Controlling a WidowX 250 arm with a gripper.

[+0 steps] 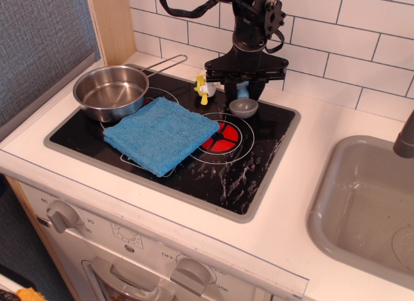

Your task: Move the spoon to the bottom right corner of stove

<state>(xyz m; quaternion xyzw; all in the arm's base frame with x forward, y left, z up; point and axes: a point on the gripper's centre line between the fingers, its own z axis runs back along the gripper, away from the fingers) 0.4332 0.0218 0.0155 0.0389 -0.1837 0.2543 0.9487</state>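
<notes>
The spoon (244, 104) is lying near the stove's (259, 184) back edge, its stubby light-blue handle pointing toward the tiled wall and round grey bowl toward the counter's front, with the gripper (243, 90) clenching around that handle

I'm scanning for print and there's little to read. On the white front panel (149, 243) under the stove (259, 165), beside the left knob (61, 215), I make out "20" and what may be "40", though that one is blurry. By the middle knob (189, 273) I can read "OFF", with a number near "350" on its right, too small for me to be sure. I see nothing else legible.
</notes>
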